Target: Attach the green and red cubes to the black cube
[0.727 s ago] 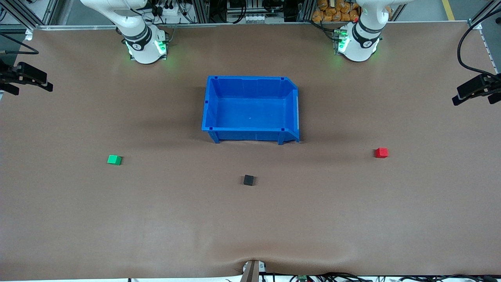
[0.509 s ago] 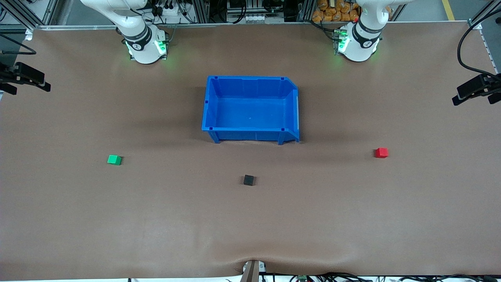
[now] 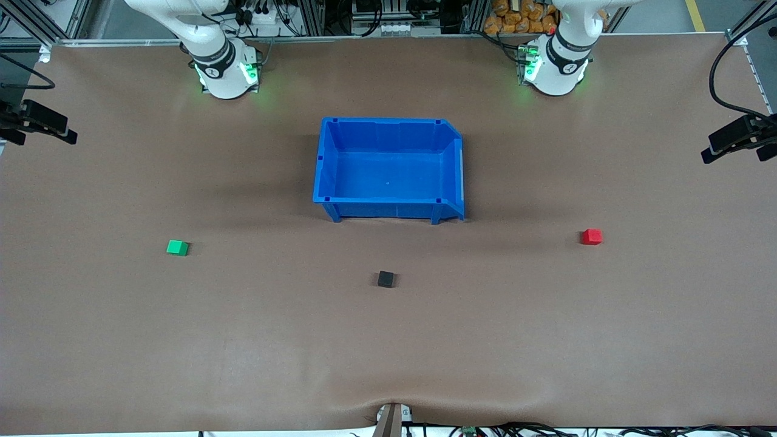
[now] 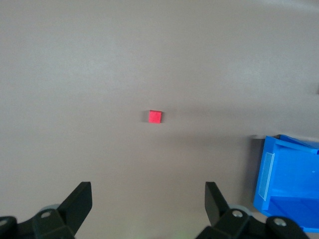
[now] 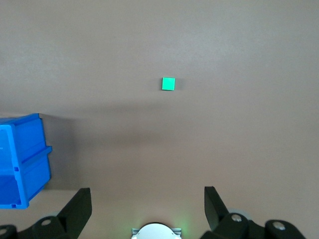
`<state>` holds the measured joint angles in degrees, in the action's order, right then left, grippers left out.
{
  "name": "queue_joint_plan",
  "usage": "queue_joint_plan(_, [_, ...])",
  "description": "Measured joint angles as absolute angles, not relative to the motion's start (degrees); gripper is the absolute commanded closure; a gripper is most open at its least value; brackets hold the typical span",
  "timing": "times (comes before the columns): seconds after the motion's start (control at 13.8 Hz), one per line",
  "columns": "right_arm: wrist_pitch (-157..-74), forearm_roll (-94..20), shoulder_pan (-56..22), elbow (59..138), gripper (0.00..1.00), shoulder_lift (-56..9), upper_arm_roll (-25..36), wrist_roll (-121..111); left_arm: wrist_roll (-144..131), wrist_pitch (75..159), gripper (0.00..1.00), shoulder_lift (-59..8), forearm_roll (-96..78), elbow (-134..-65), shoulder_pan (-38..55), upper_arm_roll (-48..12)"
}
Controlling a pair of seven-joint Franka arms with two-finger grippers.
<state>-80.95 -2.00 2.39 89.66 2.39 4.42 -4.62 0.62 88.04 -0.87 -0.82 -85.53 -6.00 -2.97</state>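
Note:
The black cube (image 3: 385,279) sits on the brown table, nearer to the front camera than the blue bin. The green cube (image 3: 177,247) (image 5: 168,83) lies toward the right arm's end, the red cube (image 3: 592,237) (image 4: 155,116) toward the left arm's end. All three stand apart. My left gripper (image 4: 148,189) hangs open and empty high over the table, well short of the red cube. My right gripper (image 5: 146,191) is also open and empty, high over the table by its own base (image 5: 156,232), well short of the green cube. Both hands show at the sides of the front view.
An empty blue bin (image 3: 328,158) (image 4: 271,174) (image 5: 25,164) stands mid-table between the arm bases (image 3: 226,76) (image 3: 555,70). My black grippers with cables (image 3: 42,121) (image 3: 737,136) overhang both ends of the table.

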Motion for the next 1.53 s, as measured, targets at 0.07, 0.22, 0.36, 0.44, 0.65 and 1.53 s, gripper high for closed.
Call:
queue_joint_plan(0.07, [-81.0, -2.0, 2.4, 89.7, 0.0, 2.4, 4.4, -4.2, 0.6, 88.0, 0.0, -0.9, -0.8, -85.5, -5.9, -3.0])
queue_joint_plan(0.22, [-81.0, -2.0, 2.4, 89.7, 0.0, 2.4, 4.4, -3.9, 0.6, 88.0, 0.0, -0.9, -0.8, -85.5, -5.8, -3.2])
queue_joint_plan(0.36, [-81.1, -2.0, 2.4, 89.7, 0.0, 2.4, 4.4, -3.8, 0.6, 88.0, 0.0, -0.9, -0.8, -85.5, -5.7, -3.3])
queue_joint_plan(0.44, [-81.3, -2.0, 2.4, 89.7, 0.0, 2.4, 4.4, -3.8, 0.6, 88.0, 0.0, -1.0, -0.8, -85.5, -5.7, -3.3])
queue_joint_plan(0.65, [-81.7, -1.9, 2.4, 89.6, 0.0, 2.4, 4.4, -3.7, 0.6, 88.2, 0.0, -2.0, -0.8, -85.5, -6.1, -3.1])
queue_joint_plan(1.53, [-91.8, -2.1, 2.1, 90.7, 0.0, -11.7, 4.0, -3.6, 1.4, 89.5, 0.0, -9.9, -0.7, -84.6, -5.3, -3.4])
